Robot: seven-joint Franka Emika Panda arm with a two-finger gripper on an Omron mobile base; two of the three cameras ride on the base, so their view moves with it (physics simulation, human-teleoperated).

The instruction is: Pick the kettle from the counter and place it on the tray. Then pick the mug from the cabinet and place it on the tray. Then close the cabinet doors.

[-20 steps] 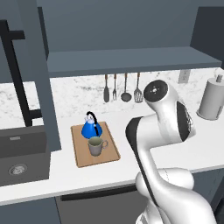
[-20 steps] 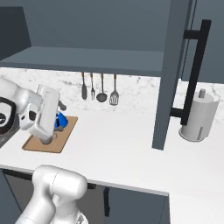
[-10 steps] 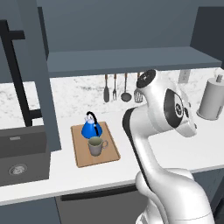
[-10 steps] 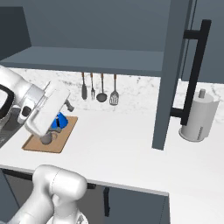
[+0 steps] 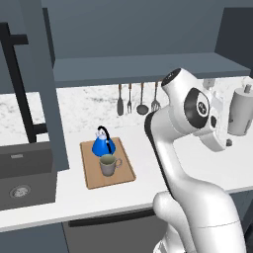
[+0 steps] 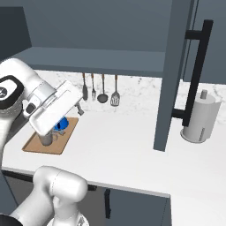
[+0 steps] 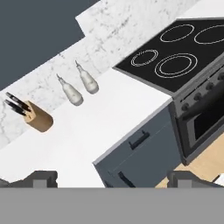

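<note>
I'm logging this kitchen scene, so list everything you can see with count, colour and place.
kettle: one, bright blue, back of the tray
mug: one, grey-beige, front of the tray
tray: one, light-brown wood, on the counter
counter: one, white
cabinet doors: two, slate-blue with black bar handles, standing open
hanging utensils: four, dark, on the backsplash
paper towel roll: one, white, right end of the counter
sink: one, dark, left of the tray
knife block: one, wooden, hand view
bottles: two, pale, beside the block
stove: one, black
gripper: one, dark fingers wide apart, holding nothing
</note>
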